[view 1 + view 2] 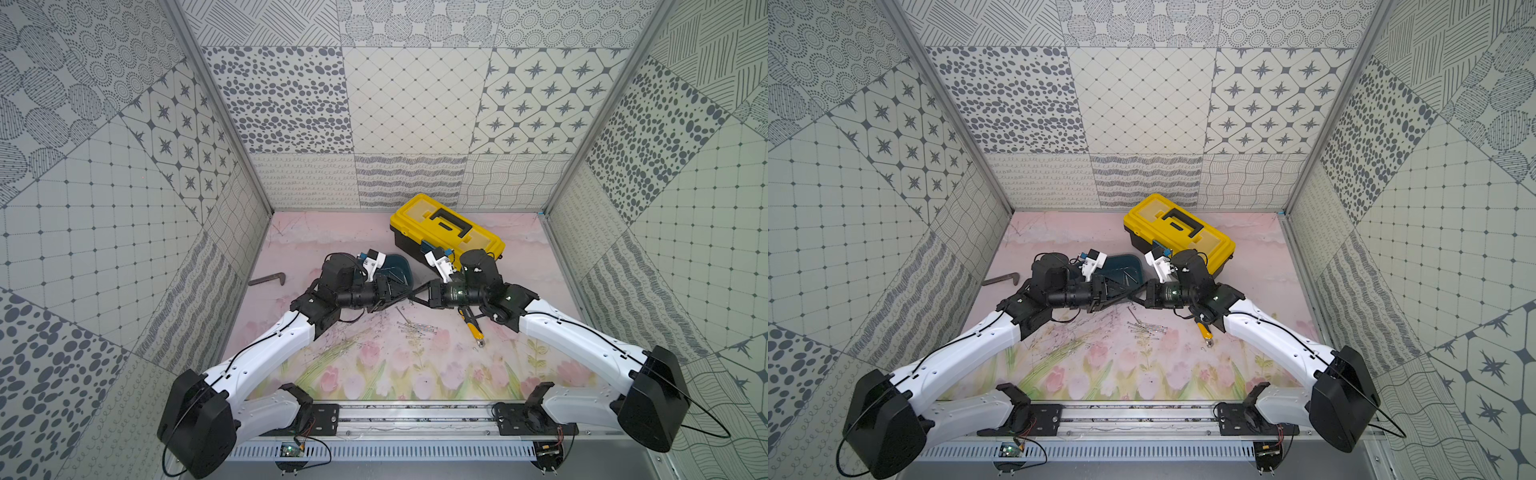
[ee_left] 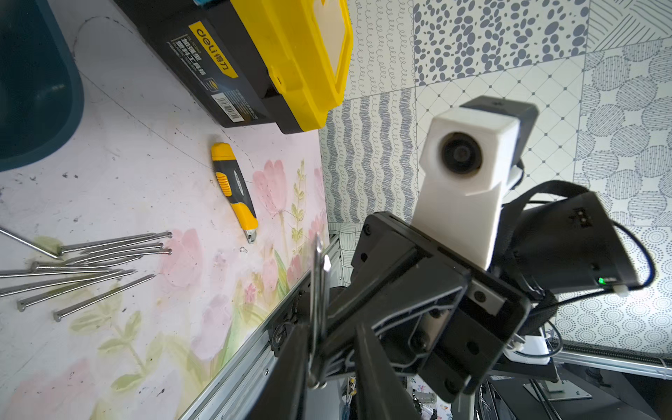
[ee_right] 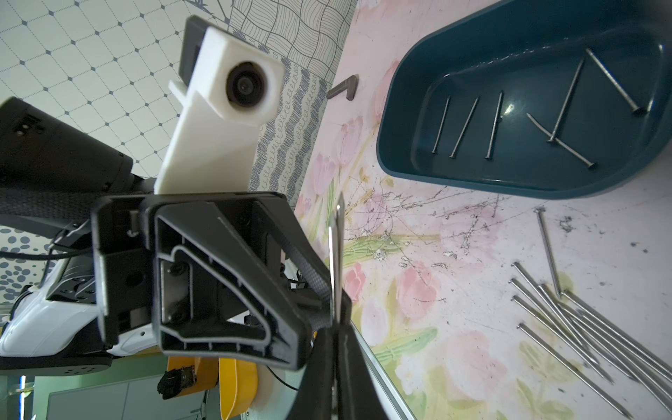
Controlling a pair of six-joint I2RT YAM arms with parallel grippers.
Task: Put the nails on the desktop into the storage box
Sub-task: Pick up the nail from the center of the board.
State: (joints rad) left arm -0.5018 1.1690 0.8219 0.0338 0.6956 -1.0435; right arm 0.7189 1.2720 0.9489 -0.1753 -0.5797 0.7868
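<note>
My two grippers meet tip to tip above the flowered desktop (image 1: 374, 365), just in front of the dark teal storage box (image 1: 399, 270). The right gripper (image 3: 336, 345) is shut on two thin grey nails (image 3: 337, 254), which stick up from its fingers. The left gripper (image 2: 329, 334) has its jaws on either side of those same nails (image 2: 318, 283), with a gap still showing between them. Several loose nails (image 1: 417, 330) lie in a pile on the desktop below the grippers. Several more nails (image 3: 491, 127) lie inside the storage box.
A yellow-lidded black toolbox (image 1: 446, 232) stands behind the right arm. A yellow-and-black utility knife (image 2: 236, 189) lies to the right of the nail pile. A dark L-shaped bar (image 1: 268, 279) lies near the left wall. Patterned walls enclose three sides.
</note>
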